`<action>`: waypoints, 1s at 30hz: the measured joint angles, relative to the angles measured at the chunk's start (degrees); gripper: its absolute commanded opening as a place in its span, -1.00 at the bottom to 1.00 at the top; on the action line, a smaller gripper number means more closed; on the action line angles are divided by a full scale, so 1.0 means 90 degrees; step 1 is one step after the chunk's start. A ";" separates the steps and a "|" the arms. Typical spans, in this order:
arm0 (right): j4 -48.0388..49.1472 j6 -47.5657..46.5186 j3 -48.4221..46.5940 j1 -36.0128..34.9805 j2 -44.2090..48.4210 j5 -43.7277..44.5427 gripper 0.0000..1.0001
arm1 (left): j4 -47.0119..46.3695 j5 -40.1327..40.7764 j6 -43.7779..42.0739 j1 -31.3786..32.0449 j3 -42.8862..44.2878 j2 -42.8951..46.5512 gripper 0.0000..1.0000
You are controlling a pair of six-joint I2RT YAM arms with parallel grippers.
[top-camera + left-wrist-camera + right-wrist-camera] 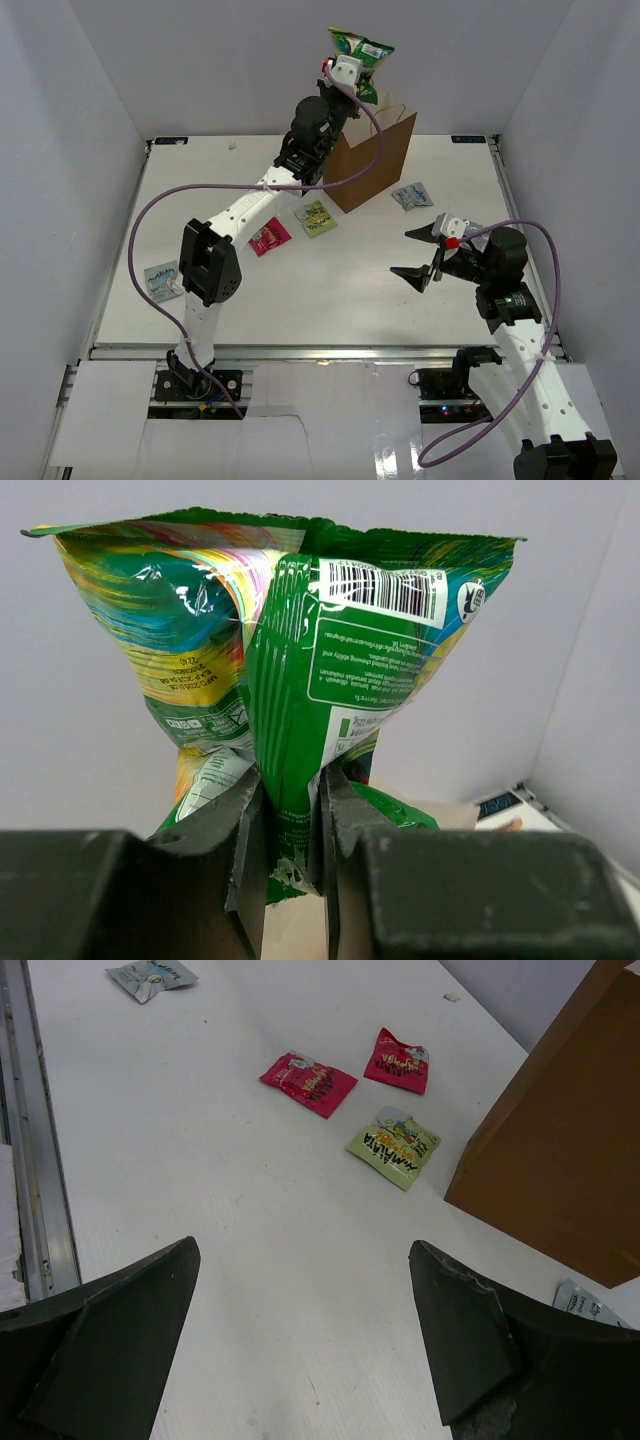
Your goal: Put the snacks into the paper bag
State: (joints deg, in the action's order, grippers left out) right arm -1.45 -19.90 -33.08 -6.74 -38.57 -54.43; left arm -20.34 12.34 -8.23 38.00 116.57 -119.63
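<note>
Left gripper [292,825] clamped on green packet [300,650], held high over paper bag [377,160]; right gripper [405,252] fingers spread wide above table [330,300].

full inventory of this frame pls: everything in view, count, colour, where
paper bag: 1, brown, standing at far centre of table
green packet: 1, green, held aloft by the bag mouth
red packets: 2, red, lying left of bag
yellow-green packet: 1, lying in front of bag
pale blue-silver packets: 3, one near left edge, one right of bag, one partly hidden beneath right tool
table: 1, white
left tool: shut on green packet
right tool: open, empty
</note>
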 measured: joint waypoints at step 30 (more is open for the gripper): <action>0.0034 0.0022 0.0000 0.0000 -0.0005 0.0002 0.81 | -0.0639 0.1066 -0.1103 0.0515 -0.0007 -0.0746 -0.32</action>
State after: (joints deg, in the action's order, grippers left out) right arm -1.15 -19.70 -33.08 -6.74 -38.61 -54.41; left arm -26.09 21.93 -18.15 42.63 116.51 -126.34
